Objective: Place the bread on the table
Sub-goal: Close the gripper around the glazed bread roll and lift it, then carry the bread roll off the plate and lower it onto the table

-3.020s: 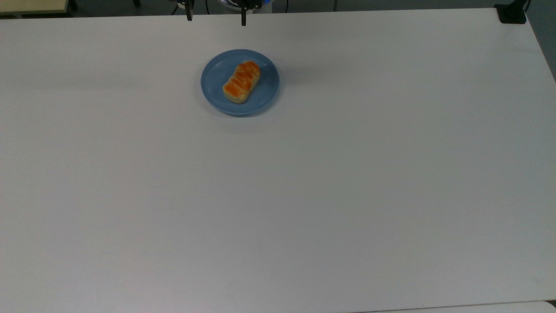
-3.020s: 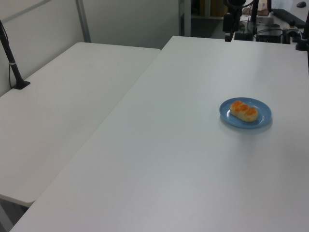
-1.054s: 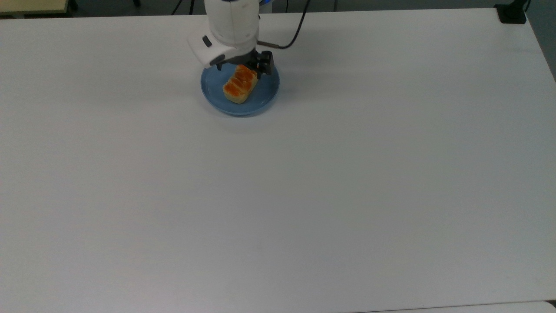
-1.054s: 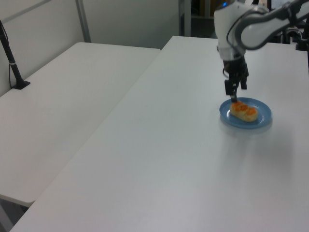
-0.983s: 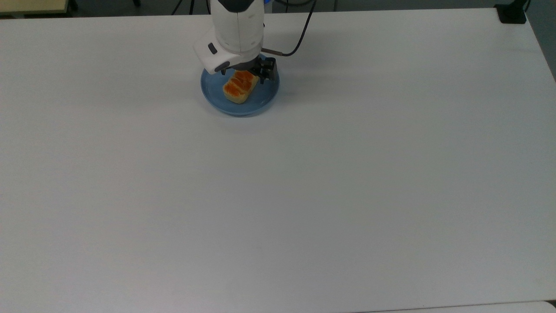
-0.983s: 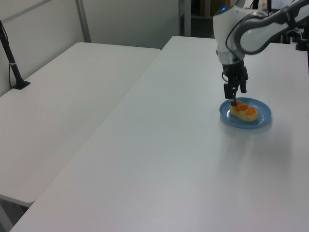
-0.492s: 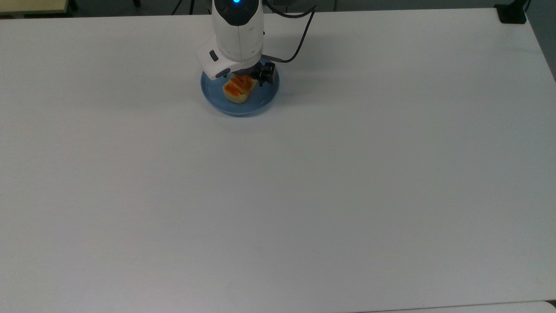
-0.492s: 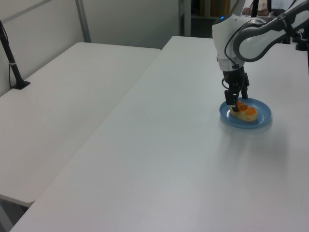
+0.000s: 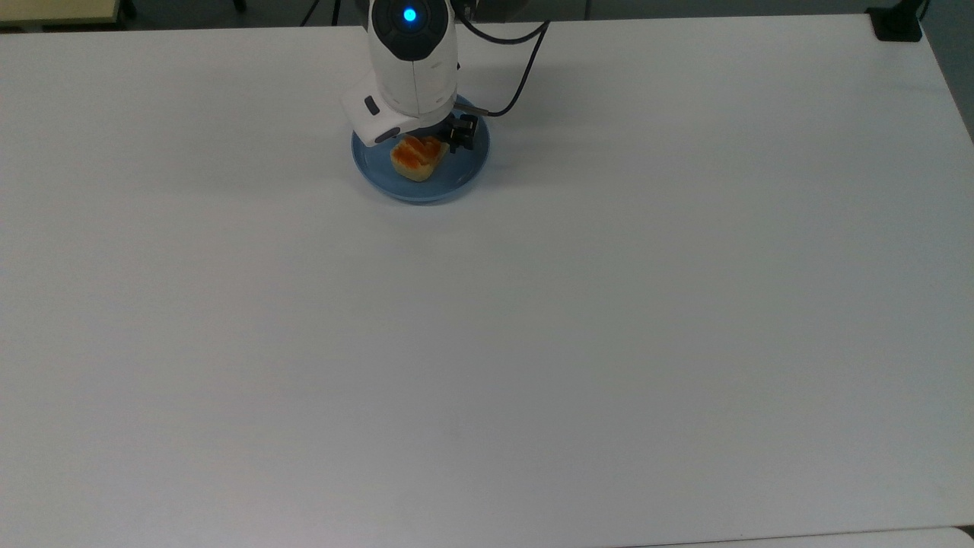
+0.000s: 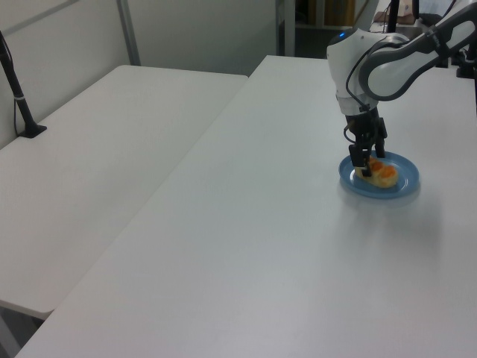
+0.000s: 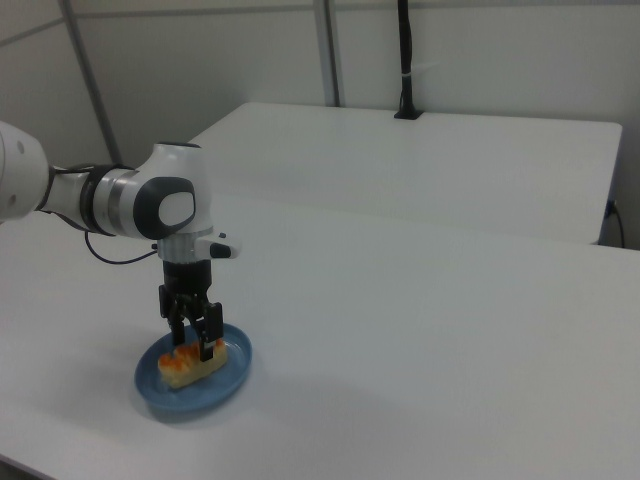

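The bread (image 11: 190, 364) lies on the blue plate (image 11: 229, 378), the only thing in it, with its glossy orange top up. The hand (image 11: 196, 347) stands upright over the loaf's far end, fingers parted and straddling it, not yet clamped. The grasp seems to be in hand; next it likely needs to close across the loaf, lift clear of the rim, and set it on bare desk (image 9: 533, 320) beside the plate.

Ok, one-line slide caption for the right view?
Open pincer straddling the bread on the blue plate, white table around.
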